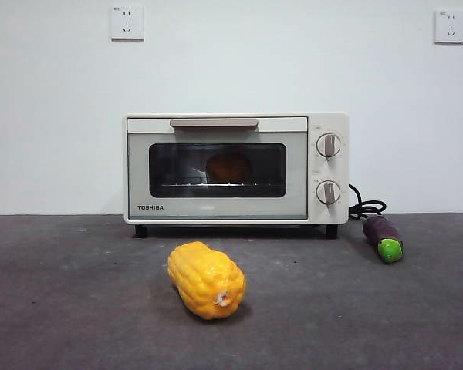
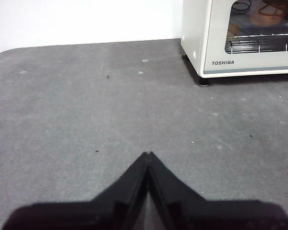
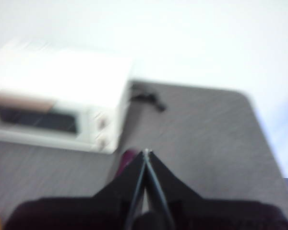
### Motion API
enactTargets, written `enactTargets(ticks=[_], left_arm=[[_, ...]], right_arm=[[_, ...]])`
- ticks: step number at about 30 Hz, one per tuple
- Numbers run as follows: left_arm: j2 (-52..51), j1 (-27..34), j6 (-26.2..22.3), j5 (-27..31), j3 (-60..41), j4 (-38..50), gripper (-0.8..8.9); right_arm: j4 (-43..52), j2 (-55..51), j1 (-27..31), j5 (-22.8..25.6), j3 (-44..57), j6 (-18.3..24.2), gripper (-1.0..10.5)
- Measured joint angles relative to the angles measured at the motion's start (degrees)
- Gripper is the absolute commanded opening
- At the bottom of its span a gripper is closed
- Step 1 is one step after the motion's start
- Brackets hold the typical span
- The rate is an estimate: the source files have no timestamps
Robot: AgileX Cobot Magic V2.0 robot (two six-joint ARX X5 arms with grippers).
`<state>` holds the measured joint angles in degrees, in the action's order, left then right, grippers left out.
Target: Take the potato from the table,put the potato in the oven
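Observation:
The cream-white oven stands at the back of the dark grey table with its glass door closed. Behind the glass, the orange-brown potato rests on the rack; the left wrist view also catches the potato through the door of the oven. My left gripper is shut and empty, low over bare table to the oven's left. My right gripper is shut and empty, high above the table to the right of the oven, in a blurred view. Neither arm shows in the front view.
A bumpy yellow corn cob lies on the table in front of the oven. A small purple eggplant with a green tip lies right of the oven, beside the black cord. Two wall sockets sit high on the white wall.

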<state>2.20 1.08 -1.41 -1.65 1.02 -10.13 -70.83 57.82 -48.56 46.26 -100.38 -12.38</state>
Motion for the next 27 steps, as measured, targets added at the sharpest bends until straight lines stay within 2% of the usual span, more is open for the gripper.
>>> enactTargets(ticks=[3,5,8,11,16,18,20,27], left_arm=[[0.24,0.00,0.00,0.02,0.00,-0.02,-0.04],[0.35,0.00,0.00,0.02,0.00,0.00,-0.04],[0.57,0.00,0.00,0.02,0.00,0.00,-0.04],[0.74,0.00,0.00,0.02,0.00,0.00,-0.04],[0.96,0.00,0.00,0.02,0.00,0.00,-0.04],[0.96,0.00,0.00,0.02,0.00,0.00,-0.04],[0.96,0.00,0.00,0.00,0.00,0.00,-0.04],[0.96,0.00,0.02,0.02,0.00,0.00,-0.04]], right_arm=[[2.45,1.29,3.43,-0.44,0.00,1.29,0.0],[3.76,1.60,6.14,-2.95,0.61,1.68,0.0],[6.93,1.22,10.97,-9.16,3.37,2.45,0.0],[13.33,-0.57,16.52,-16.35,8.98,4.94,0.0],[28.92,-5.88,25.09,-29.73,24.50,10.91,0.0],[35.30,-8.31,27.58,-33.09,31.04,12.57,0.0],[43.08,-11.67,29.94,-34.51,38.93,14.14,0.0],[67.41,-24.30,35.65,-34.71,63.36,16.63,0.0]])
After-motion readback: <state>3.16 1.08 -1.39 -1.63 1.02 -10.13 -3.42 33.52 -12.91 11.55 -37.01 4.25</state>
